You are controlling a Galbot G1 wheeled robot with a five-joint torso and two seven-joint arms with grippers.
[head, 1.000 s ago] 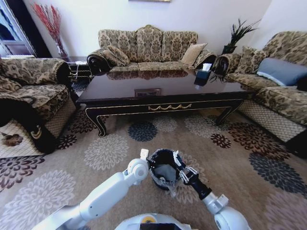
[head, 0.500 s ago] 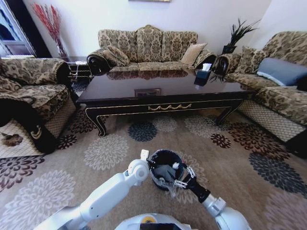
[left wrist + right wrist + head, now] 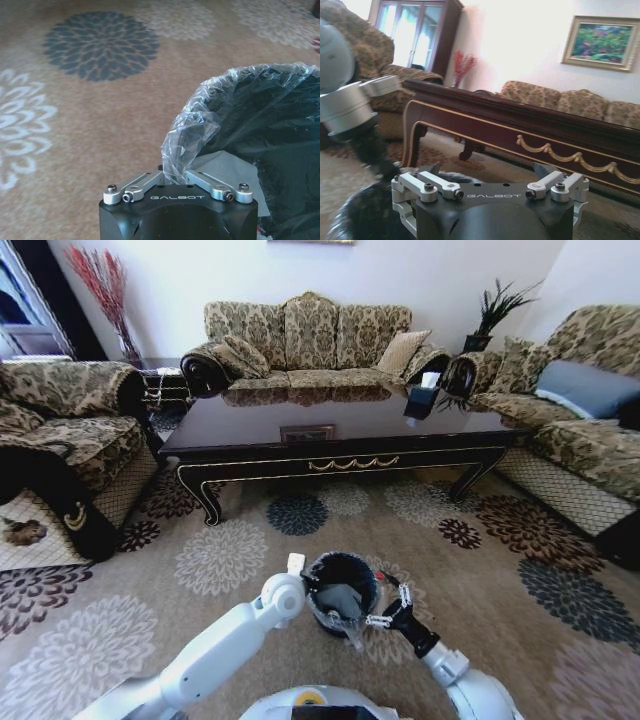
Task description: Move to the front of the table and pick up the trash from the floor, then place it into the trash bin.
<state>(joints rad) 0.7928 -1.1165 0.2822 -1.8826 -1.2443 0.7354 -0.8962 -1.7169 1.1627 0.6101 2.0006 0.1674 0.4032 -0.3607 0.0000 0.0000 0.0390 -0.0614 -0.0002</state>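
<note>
The trash bin (image 3: pixel 342 592) stands on the flowered floor (image 3: pixel 230 560) in front of the dark table (image 3: pixel 340 466). My left gripper (image 3: pixel 311 580) is at its left rim. In the left wrist view this gripper (image 3: pixel 173 176) is shut on the clear liner (image 3: pixel 192 135) folded over the trash bin (image 3: pixel 280 130). My right gripper (image 3: pixel 386 605) hangs open and empty just outside the right rim, and in its own view the right gripper (image 3: pixel 487 172) faces the table (image 3: pixel 530 125). A pale grey crumpled shape (image 3: pixel 341 600) lies inside the bin; whether it is the trash I cannot tell.
Patterned sofas (image 3: pixel 310 340) ring the table on three sides, with an armchair (image 3: pixel 60 440) at left and a sofa (image 3: pixel 580 430) at right. A dark tissue box (image 3: pixel 422 400) sits on the tabletop. Open carpet lies between bin and table.
My right gripper has opened fully just outside the bin's right rim. A white bit seen at the mouth half a second ago is gone. The left gripper still holds the rim.
</note>
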